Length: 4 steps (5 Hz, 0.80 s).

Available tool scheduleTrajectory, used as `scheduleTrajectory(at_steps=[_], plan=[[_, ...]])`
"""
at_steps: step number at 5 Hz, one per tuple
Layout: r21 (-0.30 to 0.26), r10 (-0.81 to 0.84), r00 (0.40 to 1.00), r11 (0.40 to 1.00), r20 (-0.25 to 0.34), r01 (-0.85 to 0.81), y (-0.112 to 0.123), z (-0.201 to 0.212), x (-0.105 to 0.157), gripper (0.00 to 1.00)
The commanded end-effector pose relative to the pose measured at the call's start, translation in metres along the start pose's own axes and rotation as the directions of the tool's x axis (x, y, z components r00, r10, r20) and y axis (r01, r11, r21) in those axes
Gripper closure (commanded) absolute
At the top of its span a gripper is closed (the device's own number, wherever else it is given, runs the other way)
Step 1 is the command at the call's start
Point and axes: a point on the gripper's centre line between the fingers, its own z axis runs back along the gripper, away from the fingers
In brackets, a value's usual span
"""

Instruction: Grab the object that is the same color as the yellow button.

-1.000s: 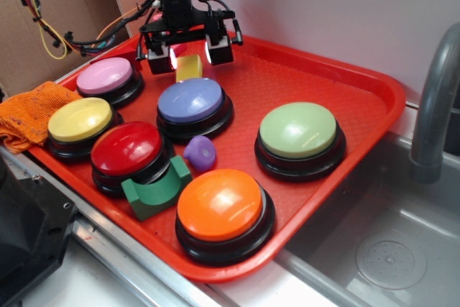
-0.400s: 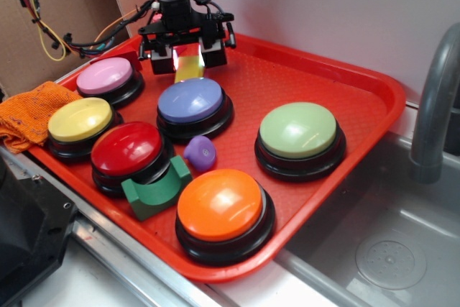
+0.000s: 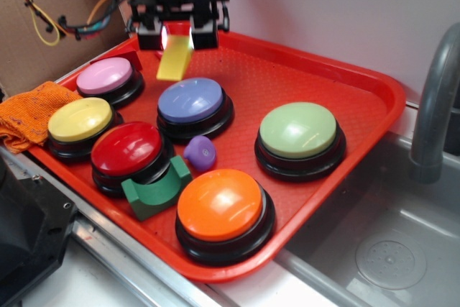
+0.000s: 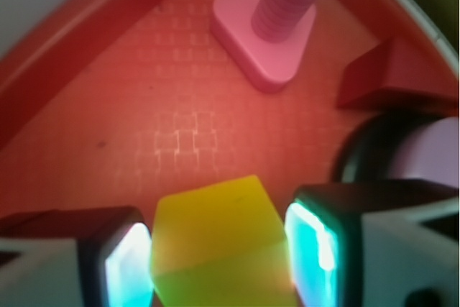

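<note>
The object, a flat pale-yellow block (image 3: 175, 57), hangs tilted above the red tray (image 3: 302, 77) at the back left, clear of the tray floor. My gripper (image 3: 177, 35) is shut on its upper end. In the wrist view the yellow block (image 4: 219, 239) fills the gap between the two glowing pads (image 4: 313, 249). The yellow button (image 3: 80, 120), a pale-yellow dome on a black base, sits at the tray's left edge, well in front of the gripper.
On the tray stand pink (image 3: 105, 75), blue (image 3: 191, 100), red (image 3: 128, 147), green (image 3: 297, 130) and orange (image 3: 220, 205) buttons, a green arch block (image 3: 154, 190) and a purple piece (image 3: 200, 152). A pink peg stand (image 4: 277, 26) lies behind the gripper. An orange cloth (image 3: 29, 109) lies left, a sink (image 3: 388, 249) right.
The gripper closed on the yellow block and rose with it toward the back left; the block went from resting on the tray to hanging tilted above it.
</note>
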Motion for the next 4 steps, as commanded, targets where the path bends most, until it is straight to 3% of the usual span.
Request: scheduleTrajectory(at_steps=[1,4], plan=[[-0.160,-0.270,0.963,0.950,0.001,0.267,0.019,0.094,0.013,1.00],[-0.139,-0.446,0.889,0.878,0.103,0.457,0.017,0.136,-0.002,1.00]])
